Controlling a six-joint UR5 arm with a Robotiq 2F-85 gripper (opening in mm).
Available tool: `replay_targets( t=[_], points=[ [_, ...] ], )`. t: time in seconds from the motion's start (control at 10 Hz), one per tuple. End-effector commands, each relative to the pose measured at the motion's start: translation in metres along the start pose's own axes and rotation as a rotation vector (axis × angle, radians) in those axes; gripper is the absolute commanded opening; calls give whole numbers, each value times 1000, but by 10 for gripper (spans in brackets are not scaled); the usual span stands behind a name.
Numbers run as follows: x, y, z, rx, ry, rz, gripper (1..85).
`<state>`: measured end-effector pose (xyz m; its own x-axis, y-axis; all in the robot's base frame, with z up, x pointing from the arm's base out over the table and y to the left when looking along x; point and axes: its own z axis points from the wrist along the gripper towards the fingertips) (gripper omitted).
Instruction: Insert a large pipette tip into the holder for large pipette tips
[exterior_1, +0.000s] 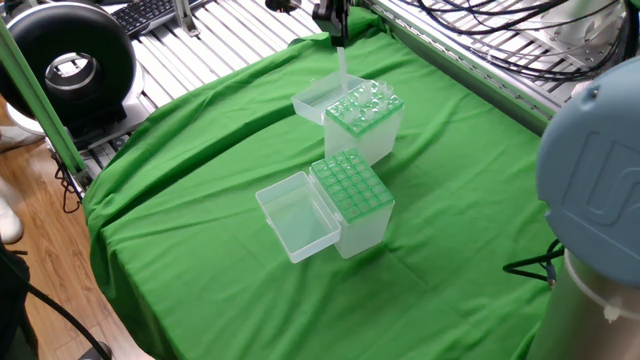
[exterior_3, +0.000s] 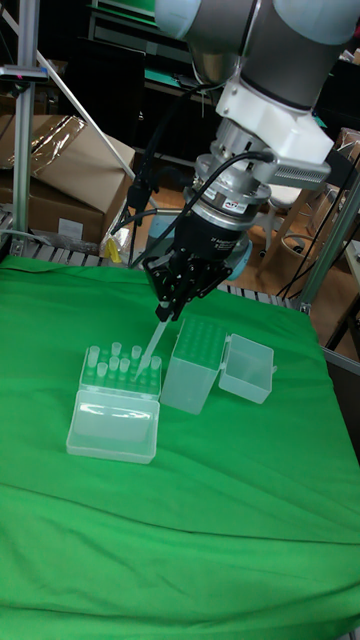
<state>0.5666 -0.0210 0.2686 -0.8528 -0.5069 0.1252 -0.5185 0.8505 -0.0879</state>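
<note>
Legible ATI label on end effector (exterior_3: 166, 314)

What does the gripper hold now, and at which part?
The gripper holds the large pipette tip by its wide upper end; its narrow end points down at the tip-filled box.

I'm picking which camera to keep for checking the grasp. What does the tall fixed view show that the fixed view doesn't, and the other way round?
Only the tall fixed view shows the whole gripper, its fingers pinching the top of the large pipette tip, plus cardboard boxes behind. Only the fixed view shows a black ring-shaped device and a keyboard; there the gripper is cut off at the top edge. Both show the tip above the tip-filled box, the holder for large pipette tips with its lid open, and the green cloth.
</note>
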Motion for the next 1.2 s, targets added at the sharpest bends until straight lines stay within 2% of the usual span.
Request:
replay_targets(
  t=[0.0, 0.2, 1.1],
  points=[
    [-1, 2, -10, -4, 8, -6, 7],
    [-1, 7, -16, -9, 16, 2, 7],
    [-11, 11, -3, -14, -14, 17, 7]
  ],
)
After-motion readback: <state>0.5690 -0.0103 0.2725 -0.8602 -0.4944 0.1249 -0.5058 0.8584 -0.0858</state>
